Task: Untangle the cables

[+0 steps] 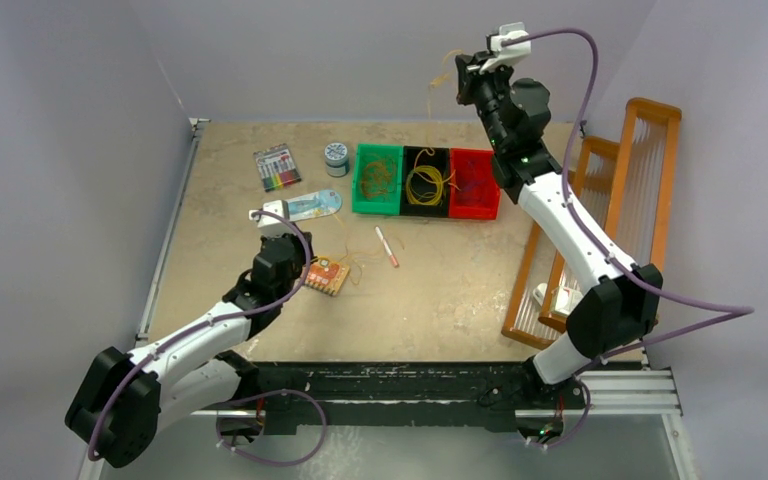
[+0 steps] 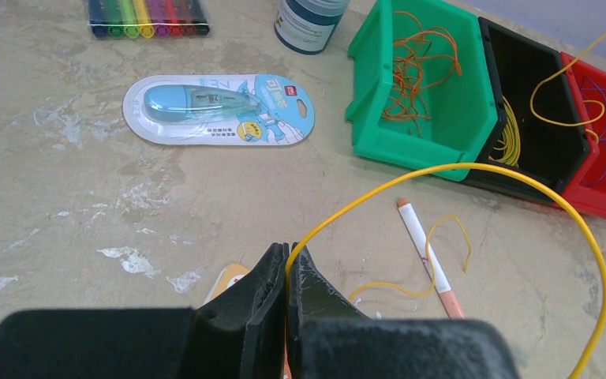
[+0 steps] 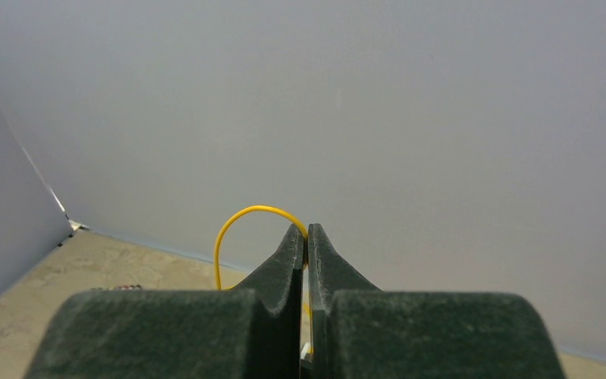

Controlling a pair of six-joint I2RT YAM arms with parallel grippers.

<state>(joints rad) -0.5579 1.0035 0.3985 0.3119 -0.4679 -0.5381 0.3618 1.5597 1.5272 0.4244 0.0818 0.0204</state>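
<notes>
A beige counter (image 2: 63, 205), mottled with pale scuffs, carries a green bin (image 1: 377, 180) of orange-red cables (image 2: 414, 75), a black bin (image 1: 426, 160) of yellow cables (image 1: 426, 186) and a red bin (image 1: 474, 184) of purple-blue cables (image 2: 604, 87). The black left hand (image 2: 287, 251) has a bright yellow cable (image 2: 450, 165) at its tips; the black right hand (image 3: 306, 233) has a second yellow cable (image 3: 256, 208). Nearby: rainbow-coloured markers (image 2: 147, 16), a pale blue blister pack (image 2: 218, 109), a white pen (image 2: 428, 259) with salmon cap, an orange circuit board (image 1: 328, 276).

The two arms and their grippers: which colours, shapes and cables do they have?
Both the left arm and the right arm have white link shells, black joints and a mauve hose running loosely alongside. A white camera mount sits at each wrist. The left gripper and right gripper have black, rough-surfaced fingers tapering to narrow tips.
</notes>
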